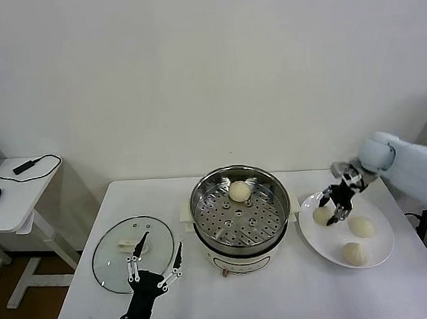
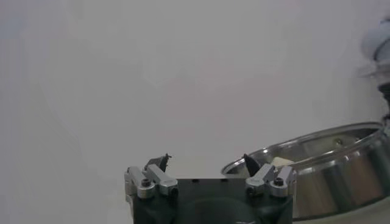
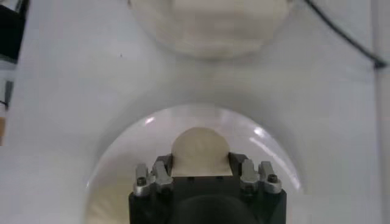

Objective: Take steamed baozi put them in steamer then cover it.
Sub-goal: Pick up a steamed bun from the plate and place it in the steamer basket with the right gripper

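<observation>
The right gripper [image 1: 334,207] is down over the white plate [image 1: 380,251] to the steamer's right, its fingers closed against both sides of the steamed baozi [image 1: 322,215] nearest the steamer, which sits squarely between them and is lifted off the plate. Two more baozi [image 1: 361,226] lie on the same plate, and a fourth baozi [image 1: 239,191] sits inside the steamer [image 1: 240,210]. The left gripper [image 1: 158,261] hangs spread wide and empty beside the glass cover [image 1: 131,253], which lies flat on the table [image 1: 298,289].
</observation>
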Robot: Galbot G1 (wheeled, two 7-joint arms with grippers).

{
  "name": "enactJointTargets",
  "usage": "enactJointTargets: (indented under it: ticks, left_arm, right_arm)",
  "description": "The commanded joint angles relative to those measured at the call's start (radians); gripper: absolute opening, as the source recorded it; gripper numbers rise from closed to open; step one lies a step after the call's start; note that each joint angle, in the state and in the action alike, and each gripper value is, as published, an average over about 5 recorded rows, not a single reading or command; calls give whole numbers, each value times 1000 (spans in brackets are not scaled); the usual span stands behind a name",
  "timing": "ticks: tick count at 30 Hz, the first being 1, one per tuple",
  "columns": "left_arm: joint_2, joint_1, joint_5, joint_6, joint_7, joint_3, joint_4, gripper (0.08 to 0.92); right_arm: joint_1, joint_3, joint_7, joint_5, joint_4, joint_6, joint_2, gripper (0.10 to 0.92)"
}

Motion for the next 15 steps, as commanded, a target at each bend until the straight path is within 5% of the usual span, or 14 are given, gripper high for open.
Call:
enactJointTargets:
  ticks: [1, 15]
  left_arm:
    - [6, -4, 0, 1, -3, 6, 2, 823]
    - [16, -21, -1, -1, -12, 30, 14, 823]
  right_arm:
    - [338, -228, -78, 158, 88, -35, 99, 645]
    - [355, -346, 151, 458, 171, -202, 411, 645]
